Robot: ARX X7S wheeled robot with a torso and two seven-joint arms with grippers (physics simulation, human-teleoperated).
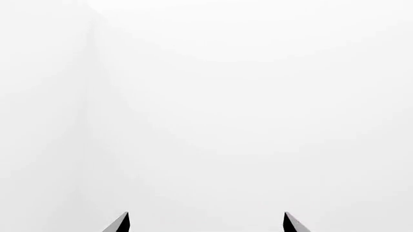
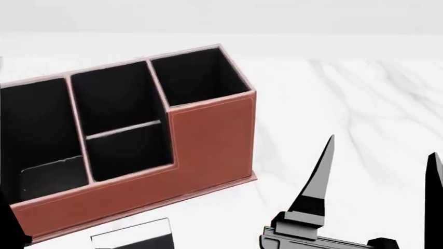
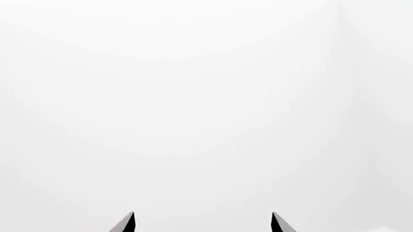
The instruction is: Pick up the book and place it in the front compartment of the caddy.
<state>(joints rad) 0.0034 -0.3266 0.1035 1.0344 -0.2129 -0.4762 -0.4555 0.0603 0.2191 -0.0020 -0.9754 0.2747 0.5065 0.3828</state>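
Observation:
The reddish-brown caddy (image 2: 207, 140) stands at the left of the head view, with black-lined open cells. Its middle column is split by a low pale cross divider (image 2: 123, 129). The front compartment (image 2: 130, 153) is the cell on the near side of that divider and looks empty. The black book (image 2: 135, 237) with a white edge lies on the table just in front of the caddy, cut off by the picture's lower edge. My right gripper (image 2: 379, 194) is open and empty, right of the caddy and the book; it also shows open in the right wrist view (image 3: 203, 223). My left gripper (image 1: 206, 223) is open, facing plain white.
The white marble-look table (image 2: 346, 104) spreads to the right of and behind the caddy. The tall square end cell (image 2: 197, 75) is at the caddy's far right corner. The wide left cell (image 2: 35, 129) shows a grey sheen low inside. Both wrist views show only white.

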